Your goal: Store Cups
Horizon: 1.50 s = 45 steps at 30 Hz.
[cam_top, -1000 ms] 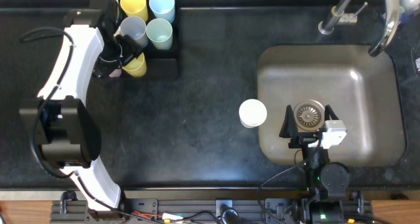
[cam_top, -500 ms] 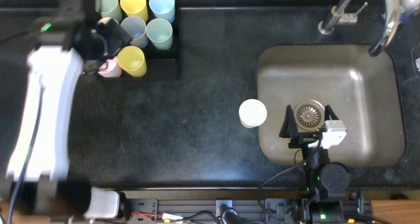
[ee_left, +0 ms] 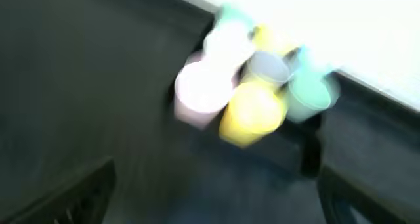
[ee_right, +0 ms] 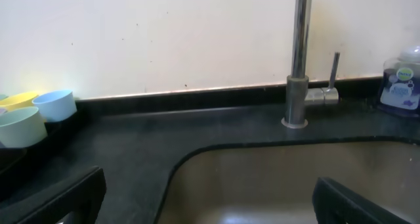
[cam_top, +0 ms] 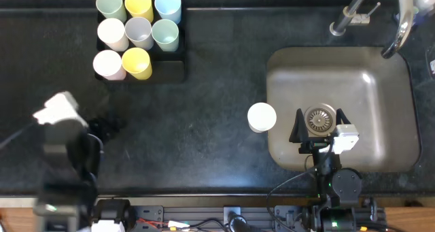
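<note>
A black rack (cam_top: 170,70) at the far left of the counter holds several cups, among them a pale pink cup (cam_top: 107,64) and a yellow cup (cam_top: 136,62) in its near row. One white cup (cam_top: 262,117) stands alone on the counter by the sink's left rim. My left gripper (cam_top: 102,127) is blurred, low at the near left and well back from the rack. In the left wrist view its fingers (ee_left: 65,198) stand wide apart and empty, with the pink cup (ee_left: 200,92) and yellow cup (ee_left: 252,112) ahead. My right gripper (cam_top: 319,127) hangs open over the sink.
The steel sink (cam_top: 380,75) fills the right side, with its drain (cam_top: 320,118) under my right gripper and a faucet (ee_right: 300,60) at the back. A soap bottle (ee_right: 400,86) stands at the far right. Dark counter (cam_top: 204,137) lies between rack and sink.
My left arm has let go at the rack and pulled back fast toward the near left edge. The pink cup now stands free in the rack. The right arm has not moved.
</note>
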Motion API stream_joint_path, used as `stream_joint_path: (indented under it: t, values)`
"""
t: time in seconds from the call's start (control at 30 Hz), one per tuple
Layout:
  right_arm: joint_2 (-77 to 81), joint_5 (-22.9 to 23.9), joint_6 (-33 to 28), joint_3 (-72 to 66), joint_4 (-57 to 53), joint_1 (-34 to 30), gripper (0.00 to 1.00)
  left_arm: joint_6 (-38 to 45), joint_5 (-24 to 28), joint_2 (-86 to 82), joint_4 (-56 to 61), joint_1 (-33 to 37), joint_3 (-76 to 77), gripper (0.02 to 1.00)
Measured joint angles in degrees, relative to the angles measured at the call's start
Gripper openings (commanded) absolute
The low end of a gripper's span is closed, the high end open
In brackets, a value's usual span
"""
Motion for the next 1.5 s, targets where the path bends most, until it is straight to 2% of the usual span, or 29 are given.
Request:
stream_joint_path:
  t: [0.03, 0.13, 0.27, 0.5, 0.77, 1.5]
  values:
    - [0.02, 0.00, 0.04, 0.02, 0.04, 0.00, 0.998, 5.22, 1.36, -3.82, 10.08, 0.00, -5.75, 1.000]
    - [0.00, -0.02, 0.02, 0.02, 0.02, 0.02, 0.998, 15.08, 4.26, -12.85, 30.58, 0.00, -17.07, 0.998]
    - [0.02, 0.00, 0.02, 0.02, 0.02, 0.00, 0.998, 21.49, 6.51, -20.63, 42.25, 0.00, -25.20, 0.998]
    - [0.00, -0.02, 0.02, 0.00, 0.02, 0.00, 0.998, 25.24, 8.09, -30.10, 38.23, 0.00, -34.36, 0.998]
    - [0.02, -0.02, 0.02, 0.02, 0.04, 0.00, 0.996, 25.90, 9.38, -30.38, 25.31, 0.00, -35.89, 0.998]
    - [0.00, -0.02, 0.00, 0.00, 0.04, 0.00, 0.996, 25.99, 9.77, -30.45, 25.33, 0.00, -35.89, 0.998]
